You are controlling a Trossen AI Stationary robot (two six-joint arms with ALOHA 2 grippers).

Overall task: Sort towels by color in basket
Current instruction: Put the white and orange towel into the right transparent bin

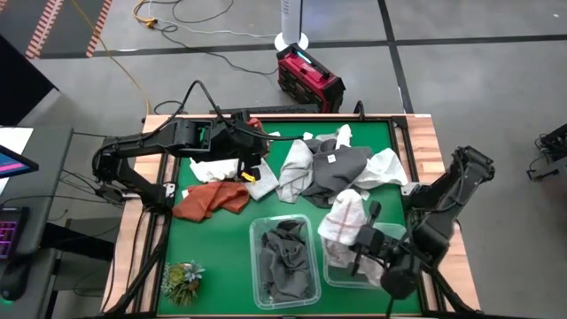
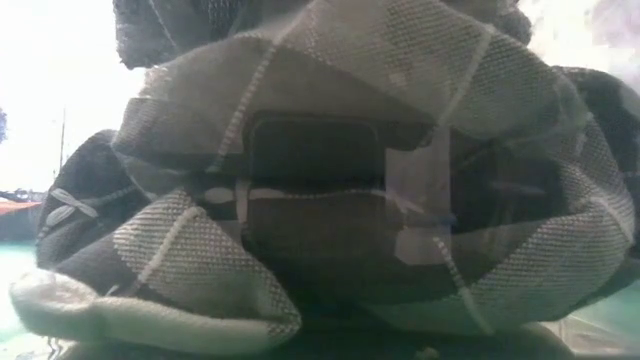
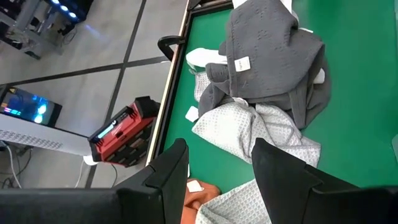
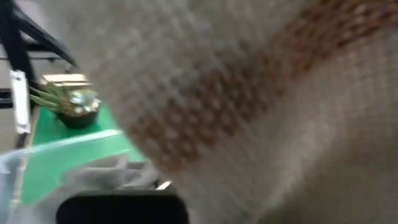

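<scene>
So from the high view, the right gripper (image 1: 365, 251) sits over the right-hand clear bin (image 1: 341, 270) at the near edge of the green table (image 1: 226, 266), fingers pressed together on a white towel with orange stripes (image 1: 344, 215) that hangs from them down into that bin. The left-hand clear bin (image 1: 285, 260), just beside it, holds a crumpled dark grey towel (image 1: 287, 255). The left gripper (image 1: 252, 168) is at the far-left part of the table, fingers spread, hovering over a white towel (image 1: 215, 167) with nothing pinched. A rust-orange towel (image 1: 211, 198) lies near it, toward the near side. The main pile of grey and white towels (image 1: 332, 164) sits far-centre. A small green plant (image 1: 183, 279) is at the near-left corner.

The low view is pretty much all one grey waffle-weave towel with pale stripes (image 2: 330, 180) bunched right up against the camera.

Left wrist view: the spread fingers (image 3: 171, 171) have a light grey towel (image 3: 261, 127) and a bit of the rust-orange one in view between them; a dark grey tagged towel (image 3: 267, 53) lies just beyond, apart from the tips.

Right wrist view: the striped towel (image 4: 261, 93) fills the frame, with the plant (image 4: 69, 99) and a bin rim (image 4: 62, 149) past it.
</scene>
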